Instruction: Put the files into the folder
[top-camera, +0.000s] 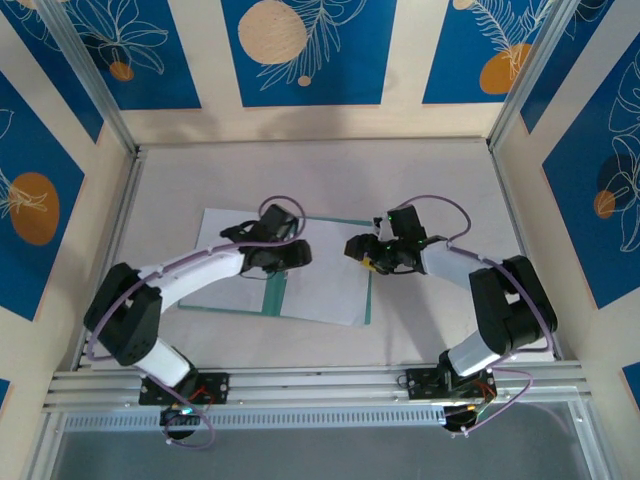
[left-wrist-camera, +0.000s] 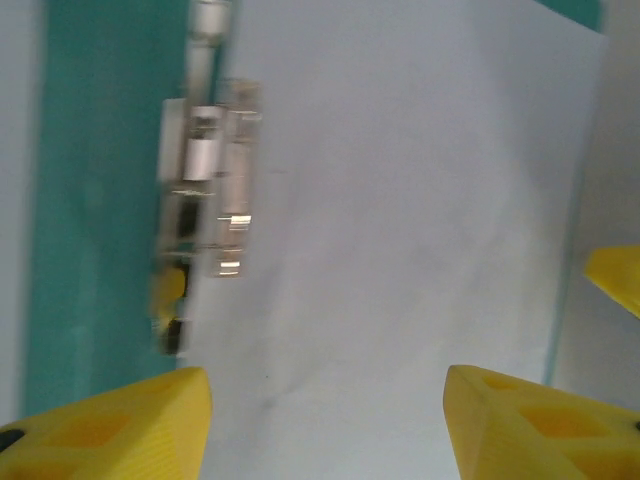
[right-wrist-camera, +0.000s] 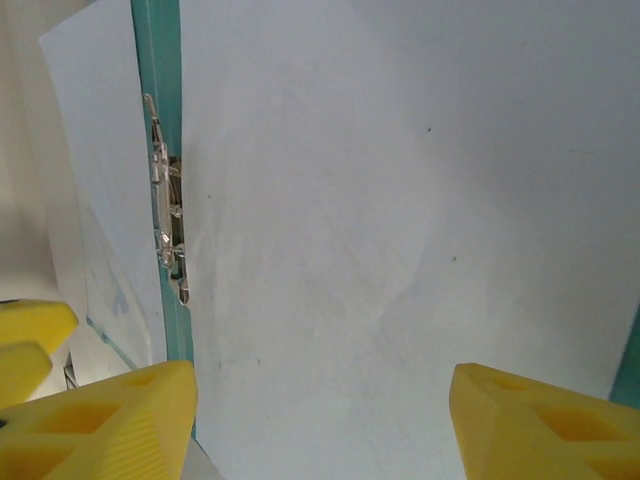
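The teal folder (top-camera: 274, 292) lies open and flat on the table, its spine strip and a thin right edge (top-camera: 368, 295) showing. One white file (top-camera: 325, 285) covers its right half and another white file (top-camera: 228, 296) lies over its left half. A metal clip (right-wrist-camera: 165, 215) sits by the spine (right-wrist-camera: 158, 90). My left gripper (top-camera: 299, 255) hovers open over the spine area, close above the right sheet (left-wrist-camera: 400, 200). Facing it, my right gripper (top-camera: 356, 249) is open above the same sheet (right-wrist-camera: 400, 200). Nothing sits between either pair of fingers.
The pale table (top-camera: 430, 180) is walled by blue patterned panels, with metal posts at the back corners and a rail along the near edge (top-camera: 320, 385). The two grippers stand close together; a yellow fingertip (left-wrist-camera: 615, 278) of the right one shows in the left wrist view.
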